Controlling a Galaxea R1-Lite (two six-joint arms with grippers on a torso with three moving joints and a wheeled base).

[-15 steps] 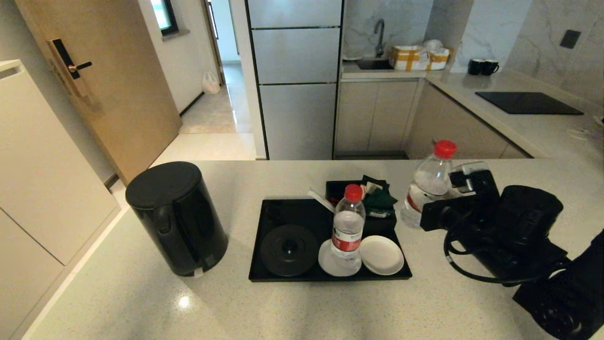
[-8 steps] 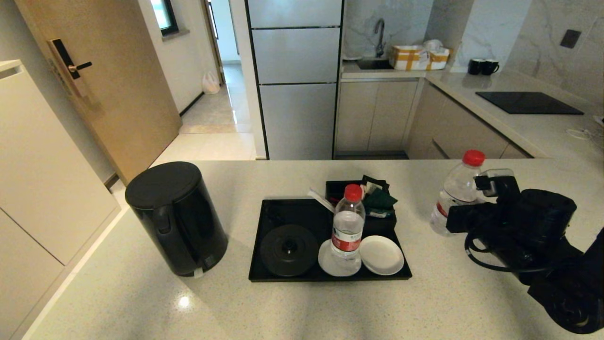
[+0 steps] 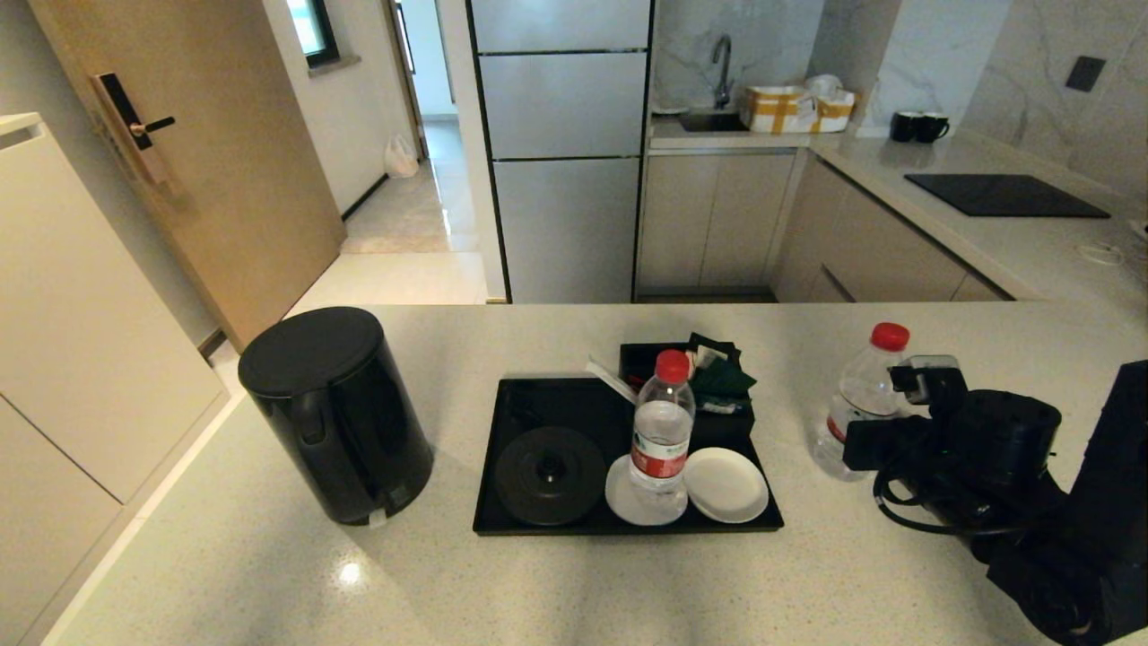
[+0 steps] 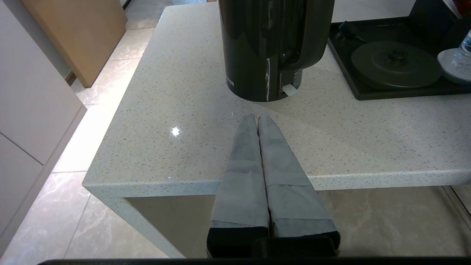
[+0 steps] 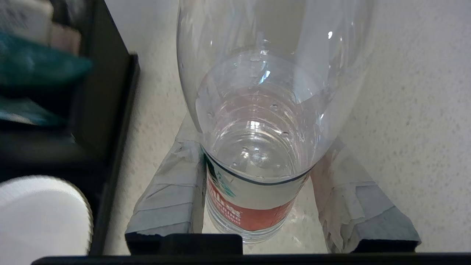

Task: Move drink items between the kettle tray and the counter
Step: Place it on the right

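Right wrist view: right gripper (image 5: 257,184) brackets the water bottle (image 5: 257,121) at its label, fingers (image 5: 173,191) against both sides, bottle upright on the bench (image 3: 807,574) toward its right edge, beside the kettle tray (image 3: 511,525). Left gripper (image 4: 257,119), pressed shut, idles at the near-left corner in front of the kettle (image 3: 336,413). Speckled stone, kitchen beyond.
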